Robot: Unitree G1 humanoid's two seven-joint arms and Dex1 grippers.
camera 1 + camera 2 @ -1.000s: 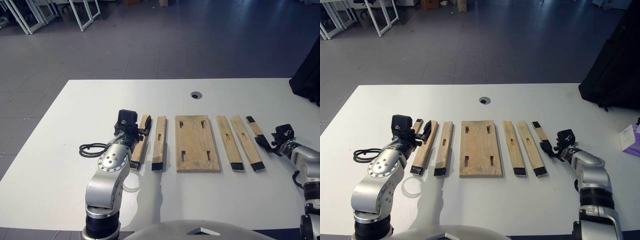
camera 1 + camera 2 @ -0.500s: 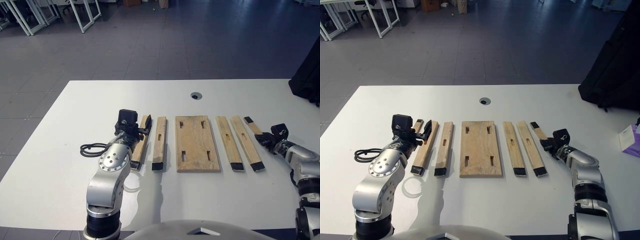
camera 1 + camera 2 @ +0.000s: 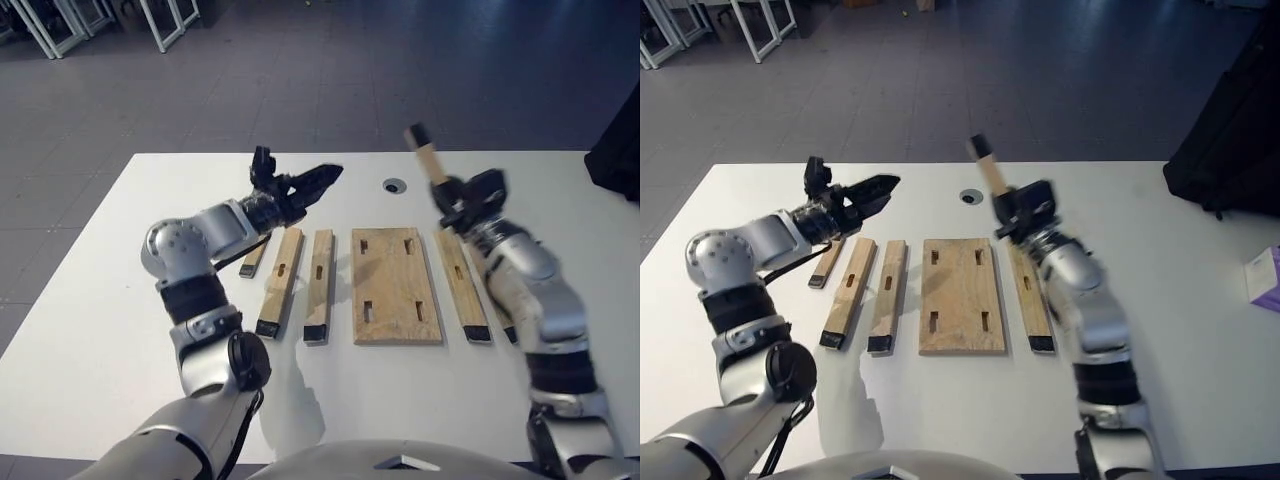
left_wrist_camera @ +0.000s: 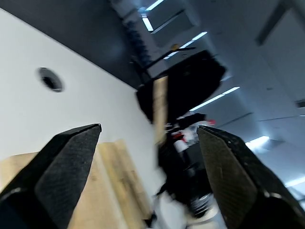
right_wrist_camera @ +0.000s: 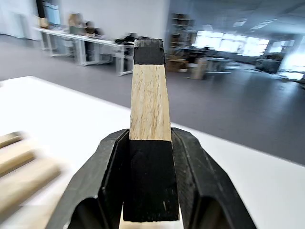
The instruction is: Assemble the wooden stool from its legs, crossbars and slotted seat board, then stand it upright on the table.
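The right tool point(image 5: 150, 139) clamps a crossbar point(image 5: 149, 100), raised at 1 o'clock of the seat board point(image 3: 395, 290); the left tool point(image 3: 324, 182) is spread wide, empty, at 11 o'clock.

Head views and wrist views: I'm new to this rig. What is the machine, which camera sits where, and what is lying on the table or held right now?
This is a humanoid robot with two arms, each ending in a two-finger gripper. The two wide pictures come from a stereo camera on its head, looking down over both arms, and show the same scene. The other two come from a camera on each wrist, looking along that arm's fingers.

On the white table the seat board lies flat in the middle. To its left are two slotted slats and a short piece. To its right are the right-hand slats, partly behind the right arm.

The right gripper is shut on a black-tipped bar, which points upward above the table. The left gripper is open, holds nothing and is off the table.
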